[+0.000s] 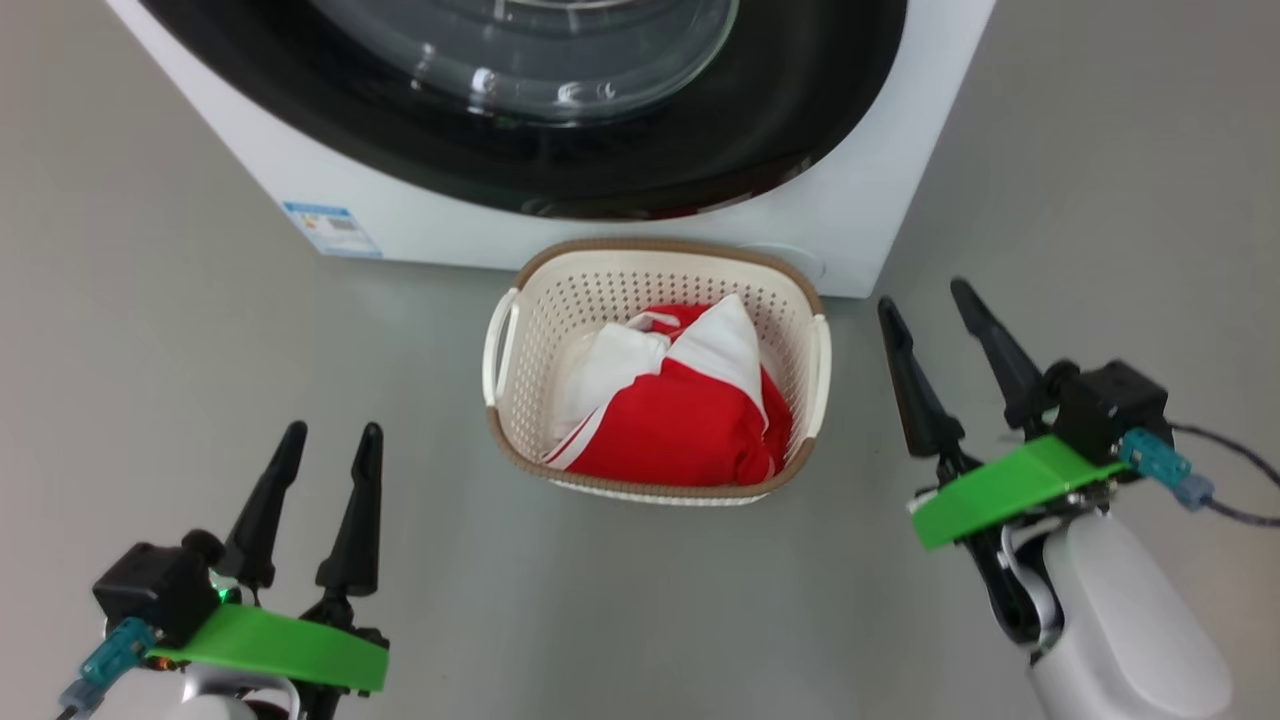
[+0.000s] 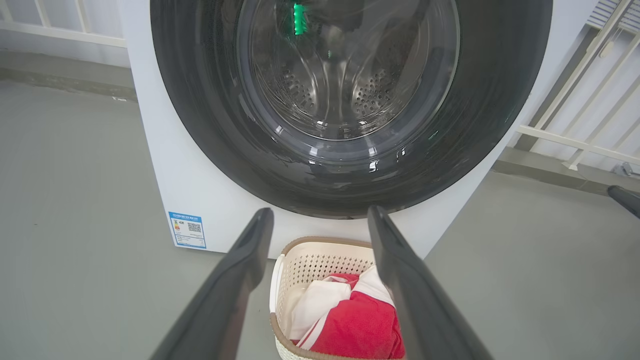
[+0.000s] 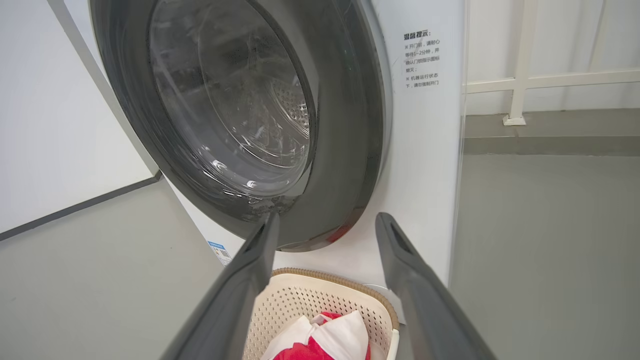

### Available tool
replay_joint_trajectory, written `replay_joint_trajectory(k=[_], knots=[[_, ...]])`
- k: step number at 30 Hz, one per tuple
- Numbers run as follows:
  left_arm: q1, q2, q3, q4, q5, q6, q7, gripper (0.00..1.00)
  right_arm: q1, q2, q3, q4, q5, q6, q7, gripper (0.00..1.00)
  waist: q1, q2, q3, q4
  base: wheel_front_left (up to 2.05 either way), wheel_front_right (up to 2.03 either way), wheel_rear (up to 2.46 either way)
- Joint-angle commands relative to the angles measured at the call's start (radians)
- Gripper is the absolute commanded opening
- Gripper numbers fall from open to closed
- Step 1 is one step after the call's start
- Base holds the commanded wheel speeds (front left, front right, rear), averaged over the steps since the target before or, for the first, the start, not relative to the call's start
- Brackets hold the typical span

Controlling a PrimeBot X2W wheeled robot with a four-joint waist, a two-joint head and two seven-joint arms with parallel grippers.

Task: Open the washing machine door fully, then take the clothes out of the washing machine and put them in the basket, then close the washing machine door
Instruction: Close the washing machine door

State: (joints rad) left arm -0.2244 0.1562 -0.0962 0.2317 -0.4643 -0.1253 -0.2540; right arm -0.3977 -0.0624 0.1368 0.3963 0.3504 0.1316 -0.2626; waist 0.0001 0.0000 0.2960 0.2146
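The washing machine stands ahead with its black-rimmed glass door shut against its front. The cream basket sits on the floor just before it, holding the red and white clothes. My left gripper hovers open at the lower left, away from the basket. Right of the basket, my right gripper is open with nothing between its fingers.
Grey floor spreads on both sides of the machine. A white railing runs behind on the right, and a pale wall is on the left. A blue label marks the machine's lower front.
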Motion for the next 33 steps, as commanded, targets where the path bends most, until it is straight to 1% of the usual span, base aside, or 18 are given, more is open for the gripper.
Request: replay_joint_trajectory(k=[1, 10, 16, 27, 33], knots=[[0.012, 0.038, 0.036, -0.024, 0.008, -0.005, -0.008, 1.00, 0.029, 0.012, 0.014, -0.032, -0.006, -0.001, 0.001, 1.00, -0.0001, 0.0000, -0.044, -0.037, 0.00, 0.00, 0.00], [0.069, 0.058, 0.031, -0.020, 0.017, -0.005, -0.008, 1.00, 0.176, 0.012, -0.020, -0.044, -0.011, -0.001, 0.001, 1.00, -0.0001, 0.0000, -0.122, -0.082, 0.00, 0.00, 0.00], [0.101, 0.062, 0.036, -0.012, 0.025, -0.005, -0.008, 1.00, 0.253, 0.012, -0.062, -0.054, -0.005, -0.001, 0.001, 1.00, -0.0001, 0.0000, -0.164, -0.107, 0.00, 0.00, 0.00], [0.167, 0.079, 0.048, -0.022, 0.045, -0.005, -0.008, 1.00, 0.378, 0.012, -0.123, -0.070, -0.006, -0.001, 0.001, 1.00, -0.0001, 0.0000, -0.234, -0.154, 0.00, 0.00, 0.00], [0.186, 0.084, 0.045, -0.028, 0.046, -0.005, -0.008, 1.00, 0.421, 0.012, -0.158, -0.086, -0.009, -0.001, 0.001, 1.00, -0.0001, 0.0000, -0.256, -0.165, 0.00, 0.00, 0.00]])
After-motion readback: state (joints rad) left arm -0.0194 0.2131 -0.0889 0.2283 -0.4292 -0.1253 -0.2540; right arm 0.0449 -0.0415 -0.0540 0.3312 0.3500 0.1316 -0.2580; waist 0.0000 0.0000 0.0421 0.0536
